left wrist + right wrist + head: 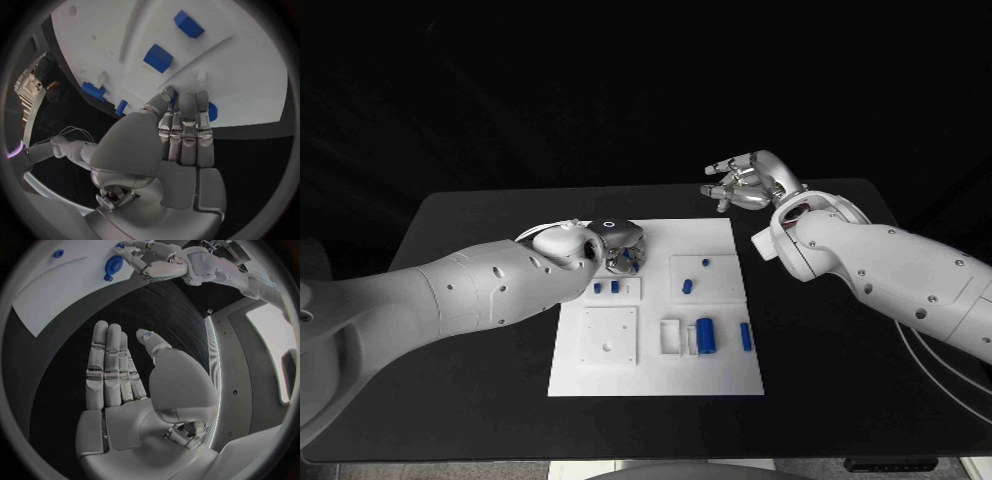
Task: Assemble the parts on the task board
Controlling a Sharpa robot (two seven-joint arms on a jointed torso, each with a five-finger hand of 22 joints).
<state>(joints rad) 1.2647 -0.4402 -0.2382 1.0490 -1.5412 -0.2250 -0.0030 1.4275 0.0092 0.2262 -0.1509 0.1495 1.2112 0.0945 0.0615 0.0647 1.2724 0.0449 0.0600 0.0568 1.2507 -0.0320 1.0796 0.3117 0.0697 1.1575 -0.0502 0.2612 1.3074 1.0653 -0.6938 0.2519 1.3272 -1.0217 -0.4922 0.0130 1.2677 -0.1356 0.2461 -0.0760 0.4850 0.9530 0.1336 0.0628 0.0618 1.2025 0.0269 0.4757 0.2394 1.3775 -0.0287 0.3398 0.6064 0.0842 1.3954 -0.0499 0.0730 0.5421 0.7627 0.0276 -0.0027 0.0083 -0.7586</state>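
Centrally on the black desk (473, 215), a white rectangular task board (733, 380) is laid flat, with raised square panels and small blue parts (708, 335) scattered across it. The left robot hand (620, 247) is held over the board's far-left corner, fingers closed, gripping a small blue part. The right robot hand (750, 183) is raised beyond the board, open and empty.

The right hand (125, 390) lies flat and empty over the black table (162, 310), task board (56, 290) beyond.

No text, label or number can be read anywhere.
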